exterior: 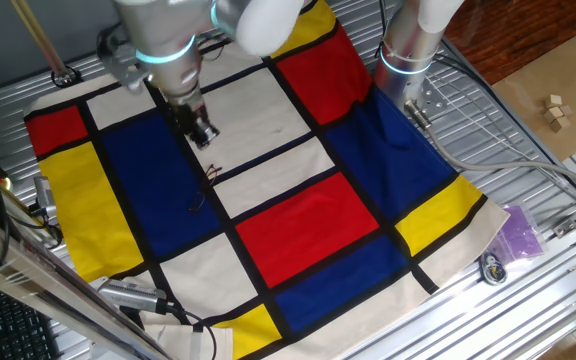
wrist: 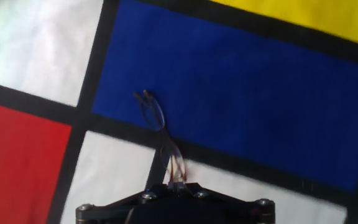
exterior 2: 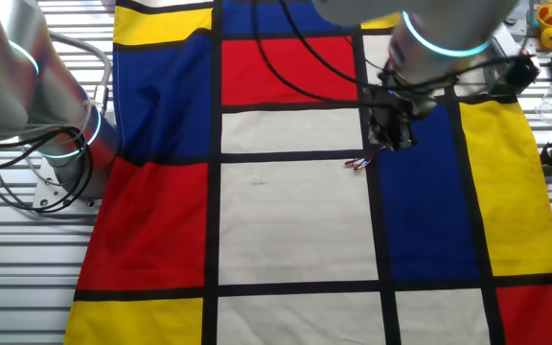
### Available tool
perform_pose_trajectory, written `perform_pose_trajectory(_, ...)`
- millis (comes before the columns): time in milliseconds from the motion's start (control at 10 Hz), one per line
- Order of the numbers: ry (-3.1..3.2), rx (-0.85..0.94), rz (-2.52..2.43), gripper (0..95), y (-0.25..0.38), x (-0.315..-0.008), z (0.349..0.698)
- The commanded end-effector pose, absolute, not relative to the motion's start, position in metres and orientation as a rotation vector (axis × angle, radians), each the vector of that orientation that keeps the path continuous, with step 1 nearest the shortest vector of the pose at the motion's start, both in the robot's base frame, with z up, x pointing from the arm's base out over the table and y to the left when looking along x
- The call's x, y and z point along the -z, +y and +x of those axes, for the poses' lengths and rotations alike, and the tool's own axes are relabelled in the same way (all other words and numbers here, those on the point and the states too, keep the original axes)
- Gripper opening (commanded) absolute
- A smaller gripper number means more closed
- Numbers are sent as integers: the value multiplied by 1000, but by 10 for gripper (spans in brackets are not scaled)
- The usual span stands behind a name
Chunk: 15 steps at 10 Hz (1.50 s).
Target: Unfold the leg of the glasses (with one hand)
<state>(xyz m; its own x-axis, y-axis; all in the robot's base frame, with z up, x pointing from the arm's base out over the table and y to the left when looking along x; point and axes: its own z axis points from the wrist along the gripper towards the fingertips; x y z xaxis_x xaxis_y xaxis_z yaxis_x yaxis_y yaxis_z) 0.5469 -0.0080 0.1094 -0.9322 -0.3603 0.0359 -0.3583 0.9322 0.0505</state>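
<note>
The glasses (wrist: 157, 118) lie on the checked cloth, thin dark wire with small clear lenses. In the hand view they reach from the blue panel across a black stripe onto the white panel, with reddish leg tips nearest my fingers. They are tiny in one fixed view (exterior: 213, 172) and in the other fixed view (exterior 2: 356, 164). My gripper (wrist: 174, 180) hangs well above the cloth beside the leg tips, with its jaws together and nothing between them. It also shows in one fixed view (exterior: 203, 135) and in the other (exterior 2: 391, 139).
The colour-block cloth (exterior: 308, 215) covers the metal table. A second arm's base (exterior: 408, 50) stands at the cloth's far edge. A purple bag (exterior: 520, 232) and a small round object (exterior: 493, 268) lie off the cloth's corner. Cables run beside that arm's base (exterior 2: 56, 172).
</note>
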Motion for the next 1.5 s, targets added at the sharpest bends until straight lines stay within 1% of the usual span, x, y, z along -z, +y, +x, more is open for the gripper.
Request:
perform_pose_trajectory(100,-3019,71,672,0,-5,-89,567)
perform_pose_trajectory(200,-3011,66,688,0,0,-80,574)
perform_pose_trajectory(500,-3007,66,720,0,9,-59,578)
perform_pose_trajectory(1500,-3003,55,718,0,26,-51,575)
